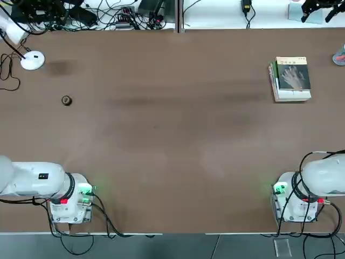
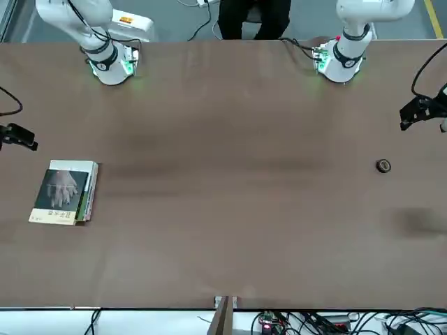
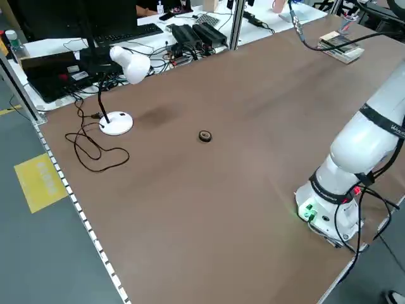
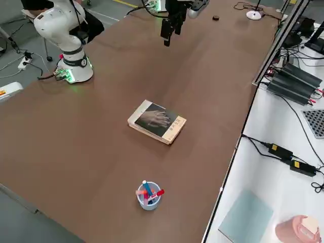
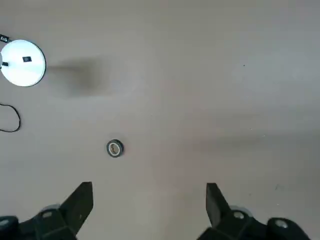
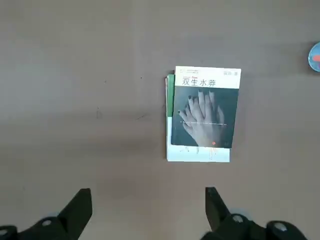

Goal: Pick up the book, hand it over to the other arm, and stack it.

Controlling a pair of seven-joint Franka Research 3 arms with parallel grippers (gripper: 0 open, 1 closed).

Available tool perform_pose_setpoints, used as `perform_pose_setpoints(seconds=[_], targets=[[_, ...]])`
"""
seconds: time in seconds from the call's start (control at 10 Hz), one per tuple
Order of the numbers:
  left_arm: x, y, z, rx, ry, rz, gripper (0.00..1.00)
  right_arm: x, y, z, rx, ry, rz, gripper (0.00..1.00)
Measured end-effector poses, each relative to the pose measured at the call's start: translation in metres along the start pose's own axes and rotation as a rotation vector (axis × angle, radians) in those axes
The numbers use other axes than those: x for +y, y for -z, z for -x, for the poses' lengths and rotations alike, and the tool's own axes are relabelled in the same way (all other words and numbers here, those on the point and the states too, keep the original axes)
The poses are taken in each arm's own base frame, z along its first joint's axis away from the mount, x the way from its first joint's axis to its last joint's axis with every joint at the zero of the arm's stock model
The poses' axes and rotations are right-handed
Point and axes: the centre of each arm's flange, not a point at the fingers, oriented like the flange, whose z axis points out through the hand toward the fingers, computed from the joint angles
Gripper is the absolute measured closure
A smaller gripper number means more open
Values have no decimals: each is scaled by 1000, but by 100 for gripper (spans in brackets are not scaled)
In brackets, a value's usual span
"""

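Observation:
The book [image 1: 294,74], a thin paperback with a dark cover, a pale hand picture and a tan band, lies flat on a thicker green-and-white book [image 1: 291,96] at the table's far right. The right wrist view looks straight down on the book [image 6: 206,112]. My right gripper [image 6: 148,192] hangs open high above the table, on the robot's side of the pile, with nothing between its fingers. My left gripper [image 5: 148,190] also hangs open and empty, high over the left half of the table. The book [image 2: 61,190] also shows in the front view, and in the right side view [image 4: 159,120].
A small tape roll [image 1: 66,100] lies on the far left of the table, with a white desk lamp's base [image 1: 32,60] beyond it. A cup of pens [image 4: 148,196] stands to the right of the books. Cables and power gear line the far edge.

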Motion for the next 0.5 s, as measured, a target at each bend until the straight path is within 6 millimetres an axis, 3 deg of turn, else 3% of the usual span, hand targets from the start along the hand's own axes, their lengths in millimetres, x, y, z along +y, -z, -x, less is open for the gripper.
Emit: perform_pose_setpoints(seconds=[0.5], targets=[[0, 0, 0, 0, 0, 0, 0, -3, -2, 3, -22, 40, 1, 0]])
